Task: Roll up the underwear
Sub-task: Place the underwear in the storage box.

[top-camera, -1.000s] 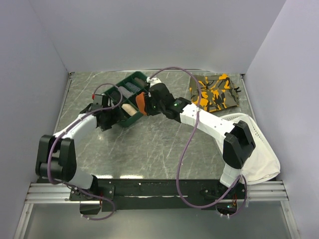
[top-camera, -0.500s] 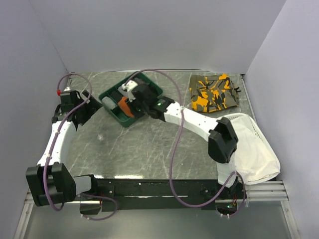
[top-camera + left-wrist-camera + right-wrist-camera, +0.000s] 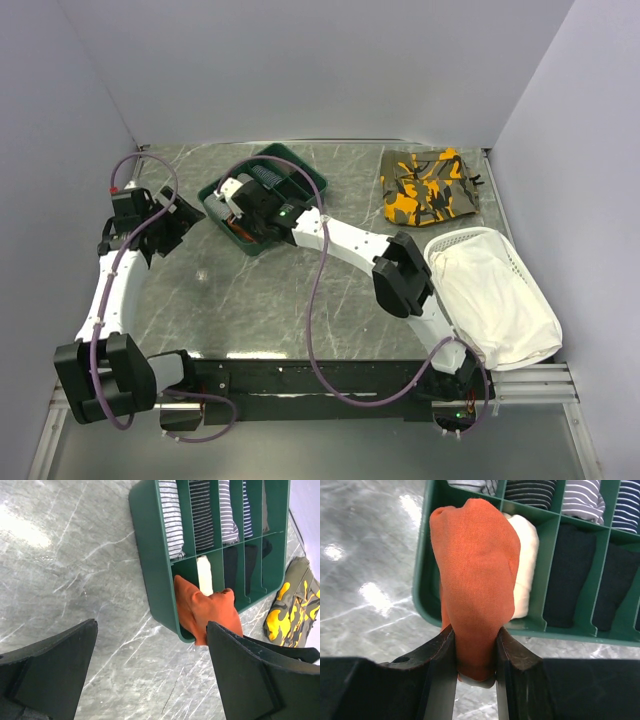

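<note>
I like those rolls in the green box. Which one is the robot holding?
The orange underwear, pinched in the right gripper at the box corner. The striped rolls, black rolls and cream roll lie loose in their slots.

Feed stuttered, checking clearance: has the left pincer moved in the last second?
Yes. The left pincer has backed off leftward from beside the tray, toward the left wall.

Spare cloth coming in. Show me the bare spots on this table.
Widest bare marble: near centre, between the left arm and right arm. A narrower strip lies between the green tray and camouflage garment. Crowded: the tray's near corner, where the right claw grips the underwear.
</note>
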Robot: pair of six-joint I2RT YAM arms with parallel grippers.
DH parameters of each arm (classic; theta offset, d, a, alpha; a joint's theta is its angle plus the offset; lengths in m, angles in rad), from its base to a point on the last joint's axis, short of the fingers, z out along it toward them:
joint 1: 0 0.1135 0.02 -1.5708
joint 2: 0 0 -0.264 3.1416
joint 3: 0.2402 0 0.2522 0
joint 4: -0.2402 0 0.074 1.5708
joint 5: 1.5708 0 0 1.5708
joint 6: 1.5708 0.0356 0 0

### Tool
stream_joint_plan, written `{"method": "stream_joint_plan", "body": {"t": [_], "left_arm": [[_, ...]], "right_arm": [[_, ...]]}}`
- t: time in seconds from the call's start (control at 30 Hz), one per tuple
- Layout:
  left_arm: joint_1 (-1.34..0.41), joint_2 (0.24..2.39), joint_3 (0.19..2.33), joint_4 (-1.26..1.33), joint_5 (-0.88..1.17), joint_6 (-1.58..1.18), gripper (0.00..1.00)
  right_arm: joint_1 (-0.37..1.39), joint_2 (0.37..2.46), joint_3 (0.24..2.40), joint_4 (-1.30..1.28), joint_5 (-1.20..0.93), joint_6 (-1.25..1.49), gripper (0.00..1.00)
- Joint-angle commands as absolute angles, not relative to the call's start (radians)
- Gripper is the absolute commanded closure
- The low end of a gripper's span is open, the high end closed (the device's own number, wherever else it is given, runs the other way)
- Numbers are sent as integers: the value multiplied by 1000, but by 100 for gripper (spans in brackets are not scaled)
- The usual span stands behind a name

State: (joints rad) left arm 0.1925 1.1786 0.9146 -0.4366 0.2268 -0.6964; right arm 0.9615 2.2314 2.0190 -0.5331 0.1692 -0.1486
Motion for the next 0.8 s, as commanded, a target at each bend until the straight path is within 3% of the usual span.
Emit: {"method": "stream_joint_plan", "body": {"t": [0.0,0.77], "left_arm": [[221,1172,905,-414,279,-670,4],[275,1201,868,-388,345,-644,3]], "right_arm": [[962,2266,2115,-571,221,-186,100],[986,2413,2278,-670,31,-134,100]]}}
